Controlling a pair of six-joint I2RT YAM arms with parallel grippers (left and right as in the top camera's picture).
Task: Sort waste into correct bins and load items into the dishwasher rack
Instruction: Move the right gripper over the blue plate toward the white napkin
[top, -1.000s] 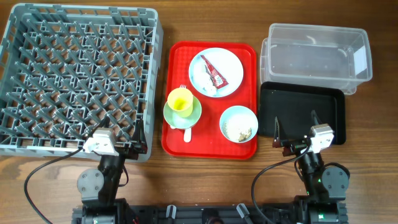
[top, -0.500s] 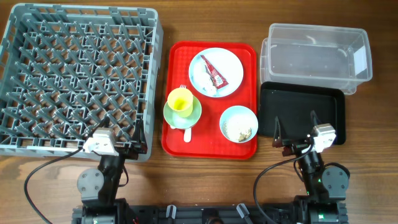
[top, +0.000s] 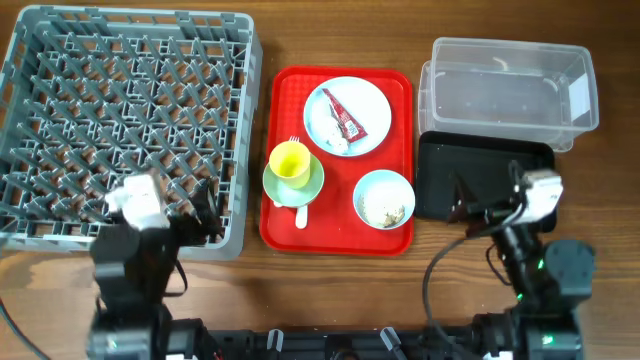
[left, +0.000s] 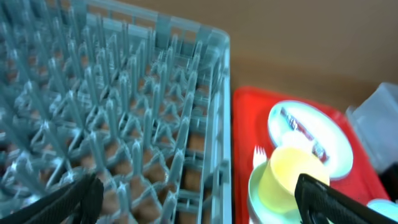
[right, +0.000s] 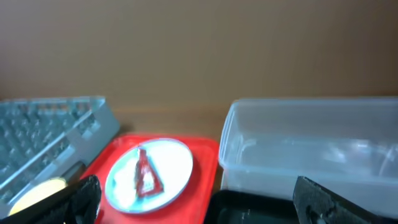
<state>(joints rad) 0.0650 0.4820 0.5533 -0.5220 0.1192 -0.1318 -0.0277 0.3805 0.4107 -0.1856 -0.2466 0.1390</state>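
Observation:
The red wrapper (top: 342, 115) and white napkin (top: 338, 143) lie on the round plate (top: 370, 105). The yellow cup (top: 290, 161) stands in the green saucer-bowl (top: 310, 185), with a white fork (top: 294, 141) behind and a spoon (top: 301, 215) in front. The blue bowl (top: 384, 199) holds rice scraps (top: 385, 208). My left gripper (top: 203, 210) is open and empty over the grey rack's (top: 245, 120) near right corner. My right gripper (top: 487, 195) is open and empty over the black tray (top: 440, 165). The clear tub (top: 500, 90) stands behind it.
All the dishes sit on a red tray (top: 290, 100) between the rack and the bins. The left wrist view shows the rack (left: 112, 112), cup (left: 289, 177) and plate (left: 311, 134). The right wrist view shows the plate (right: 174, 162), tub (right: 311, 149) and black tray (right: 249, 208).
Both arms have risen from their low rest. The left wrist has shifted left and the right wrist to the right. Both grippers stay open and nothing on the tray has moved.

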